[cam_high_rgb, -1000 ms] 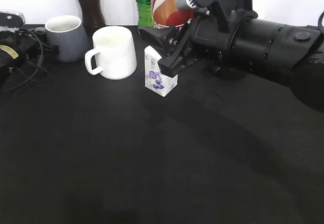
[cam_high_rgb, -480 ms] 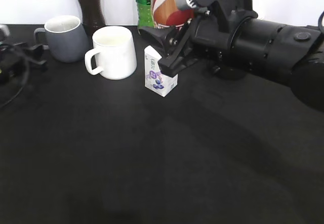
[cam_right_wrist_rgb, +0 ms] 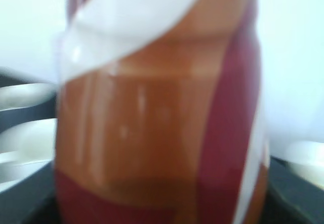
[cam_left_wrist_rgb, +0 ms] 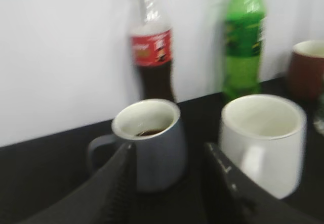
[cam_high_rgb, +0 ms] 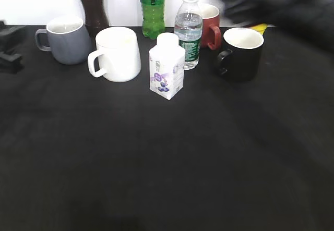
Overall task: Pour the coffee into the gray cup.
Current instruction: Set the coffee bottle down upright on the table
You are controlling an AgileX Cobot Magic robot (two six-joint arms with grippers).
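The gray cup stands at the back left with its handle to the left. In the left wrist view, the gray cup holds a little brown liquid. My left gripper is open, back from the cup and not touching it. It shows at the left edge of the exterior view. The coffee bottle, with its red-and-white label, fills the right wrist view, held close; the jaws show at the bottom on both sides of it. My right arm is a dark blur at the top right.
A white mug stands right of the gray cup. Beside it are a small milk carton, a water bottle, a red mug and a black mug. A cola bottle and a green bottle stand at the back.
My right arm has swung with the coffee bottle from above the carton up to the back right, uncovering the mugs behind. My left gripper has drawn back leftward from the gray cup.
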